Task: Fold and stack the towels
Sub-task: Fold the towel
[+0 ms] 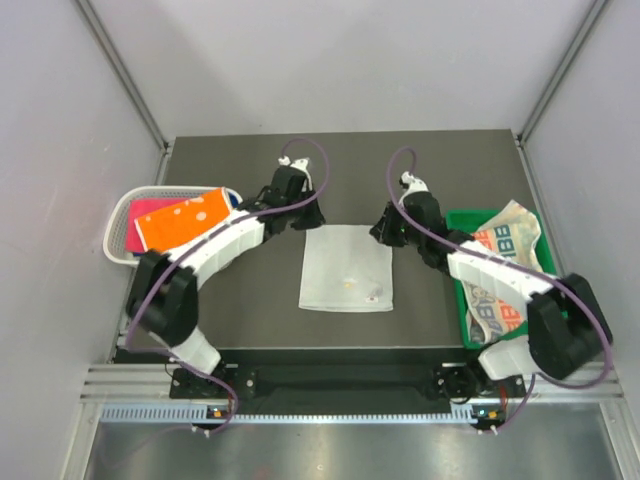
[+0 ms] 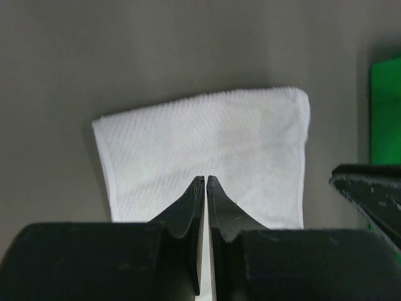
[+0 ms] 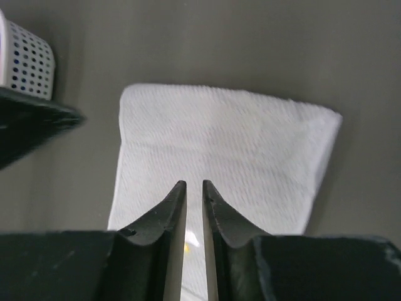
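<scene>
A pale grey-white towel [image 1: 347, 268] lies folded flat in the middle of the dark table. It also fills the left wrist view [image 2: 207, 138] and the right wrist view [image 3: 232, 150]. My left gripper [image 1: 305, 215] hangs over the towel's far left corner, its jaws [image 2: 205, 180] shut to a hairline with nothing between them. At the far right corner, my right gripper [image 1: 385, 228] has its jaws [image 3: 194, 184] a narrow gap apart and empty. An orange dotted towel [image 1: 185, 220] lies on a pink-red one [image 1: 148, 210] in the basket. A letter-print towel [image 1: 505, 250] lies crumpled in the tray.
The white mesh basket [image 1: 120, 228] stands at the table's left edge, with a blue cloth edge [image 1: 232, 197] showing at its right end. The green tray [image 1: 460, 300] stands at the right edge. Grey walls enclose the table on three sides.
</scene>
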Motion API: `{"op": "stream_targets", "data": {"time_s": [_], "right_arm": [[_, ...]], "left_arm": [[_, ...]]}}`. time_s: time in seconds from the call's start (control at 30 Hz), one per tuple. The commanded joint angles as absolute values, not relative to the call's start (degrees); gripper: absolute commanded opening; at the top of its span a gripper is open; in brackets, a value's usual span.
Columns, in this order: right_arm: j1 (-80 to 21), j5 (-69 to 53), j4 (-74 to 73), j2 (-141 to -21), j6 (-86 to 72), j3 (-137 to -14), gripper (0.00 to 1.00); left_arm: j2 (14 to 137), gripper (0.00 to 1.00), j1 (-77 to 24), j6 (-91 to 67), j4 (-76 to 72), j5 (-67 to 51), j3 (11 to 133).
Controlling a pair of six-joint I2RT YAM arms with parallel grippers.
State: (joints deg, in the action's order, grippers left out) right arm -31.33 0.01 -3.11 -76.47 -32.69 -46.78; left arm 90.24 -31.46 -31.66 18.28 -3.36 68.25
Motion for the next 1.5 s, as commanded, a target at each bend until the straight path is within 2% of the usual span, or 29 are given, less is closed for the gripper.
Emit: {"op": "stream_targets", "data": {"time_s": [0.0, 0.17, 0.47, 1.03, 1.27, 1.37, 1.47], "right_arm": [[-28.92, -10.00, 12.90, -85.23, -35.94, -50.36, 0.16], [-27.60, -14.85, 28.11, -99.56, -43.14, -54.31, 0.10], [-26.55, -15.56, 31.64, -113.64, -46.14, -59.59, 0.05], [-16.53, -13.10, 26.03, -109.43, -35.61, -52.12, 0.07], [-14.94, -11.60, 21.45, -106.18, -31.73, -54.05, 0.10], [-15.03, -10.73, 17.94, -103.63, -30.15, -55.19, 0.15], [-15.03, -8.45, 13.02, -100.47, -28.83, -56.77, 0.24]], "left_arm": [[100.53, 0.10, -28.83, -33.92, 8.10, -8.96, 71.88], [109.94, 0.07, -25.50, -32.43, 1.77, -14.41, 75.41], [116.63, 0.06, -23.56, -31.29, 3.94, -11.18, 75.68], [117.86, 0.04, -21.18, -30.94, 8.96, -6.07, 74.97], [118.04, 0.11, -20.83, -29.62, 10.19, -8.51, 77.69], [117.78, 0.15, -20.83, -29.01, 10.55, -9.66, 79.10], [116.64, 0.23, -20.83, -27.86, 10.81, -10.02, 80.68]]}}
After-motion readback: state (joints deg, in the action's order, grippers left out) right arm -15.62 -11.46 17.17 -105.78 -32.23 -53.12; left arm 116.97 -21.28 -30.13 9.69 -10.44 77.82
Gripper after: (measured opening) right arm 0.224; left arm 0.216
